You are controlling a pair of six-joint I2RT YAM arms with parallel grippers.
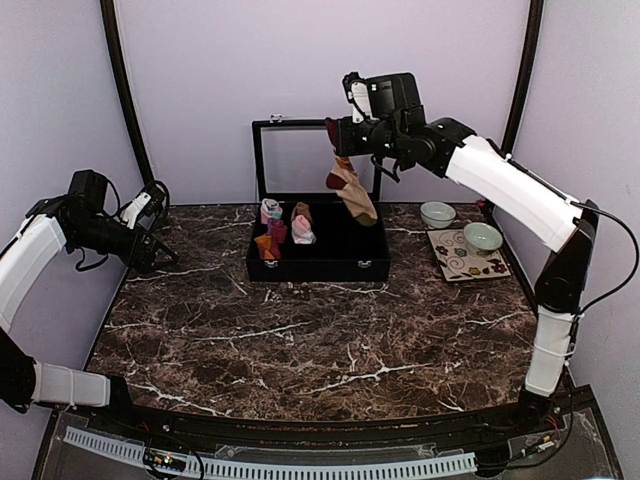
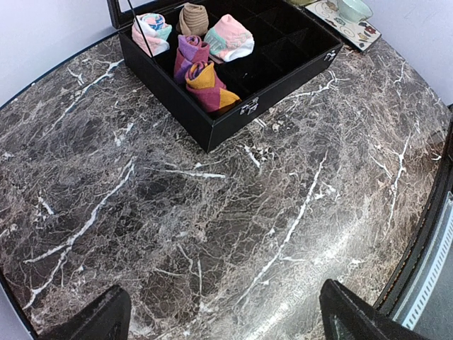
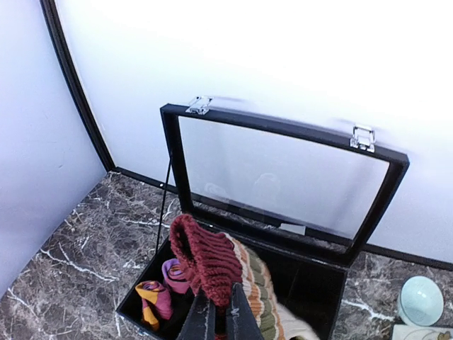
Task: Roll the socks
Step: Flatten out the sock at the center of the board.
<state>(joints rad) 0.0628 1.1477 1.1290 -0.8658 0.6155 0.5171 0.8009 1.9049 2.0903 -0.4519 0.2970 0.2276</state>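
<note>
Right claw (image 1: pixel 337 135) is pinched tight on the dark red cuff of the striped socks (image 1: pixel 352 190). They dangle straight down below it, over the open black box (image 1: pixel 320 272). Left claw (image 2: pixel 223 327) has its fingers wide apart with nothing between them, just bare bench (image 2: pixel 212 212) underneath and the box off ahead of it. A pink and mint sock (image 2: pixel 230 37) sits bundled in the box, below and left of the right claw. My guess is the striped pair is light, floppy knit with decent grip, so it'll sag wherever it's unsupported. The cuff hold works for carrying. For rolling I'd lay it flat and start at the toe.
</note>
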